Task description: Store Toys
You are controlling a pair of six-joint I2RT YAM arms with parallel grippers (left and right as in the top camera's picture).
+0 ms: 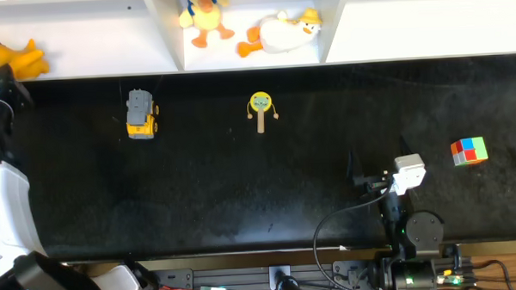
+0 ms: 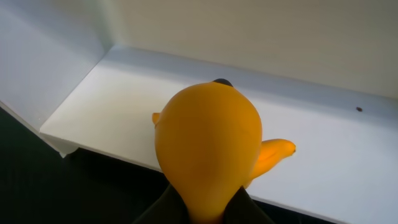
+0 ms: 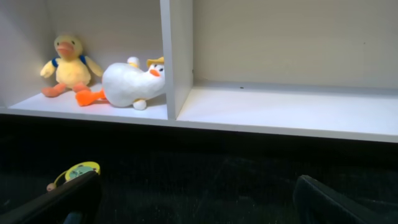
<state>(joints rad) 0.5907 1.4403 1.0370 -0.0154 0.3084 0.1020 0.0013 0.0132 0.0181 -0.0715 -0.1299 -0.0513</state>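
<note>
Orange duck toy [image 2: 208, 149] going into the shelf [image 1: 340, 26], left compartment; other toys wait on the worktop [image 1: 225, 189].

Top view: my left gripper [image 1: 5, 83] is at the shelf's left end; toy truck [image 1: 142, 113], green rattle [image 1: 260, 106] and colour cube [image 1: 469, 150] lie apart, unstored.
Left wrist view: I'm grasping the duck, over the compartment's front edge, likely for set-down.
Right wrist view: my right gripper [image 3: 198, 186] is released, raised, probably idle. Yellow duck plush [image 3: 66, 65] and white goose plush [image 3: 127, 84] sit in the middle compartment.
</note>
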